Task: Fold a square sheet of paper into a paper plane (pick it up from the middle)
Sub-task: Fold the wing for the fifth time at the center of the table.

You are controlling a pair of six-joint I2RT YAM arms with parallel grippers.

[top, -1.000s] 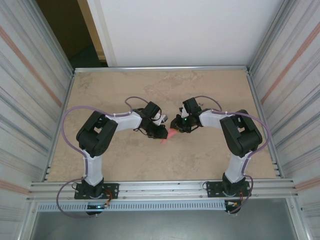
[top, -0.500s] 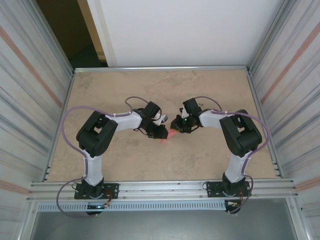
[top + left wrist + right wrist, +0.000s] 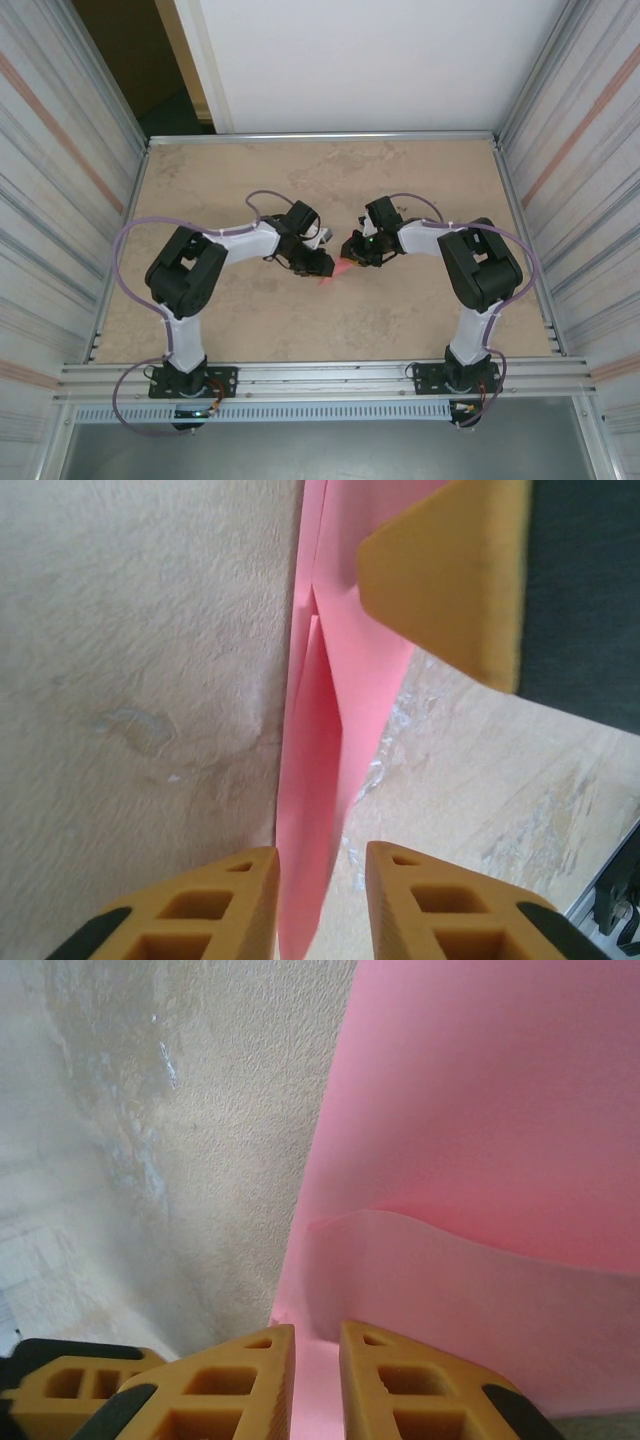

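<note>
One narrow, folded pink-red paper plane (image 3: 320, 730); two grippers. The right gripper (image 3: 317, 1330) clenches it. The left wrist view resolves the left gripper (image 3: 320, 855) jaws parted around it.

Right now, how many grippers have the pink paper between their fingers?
2. The left gripper loosely straddles the pink paper at its narrow end; the right gripper, facing it, pinches the wider part.
</note>
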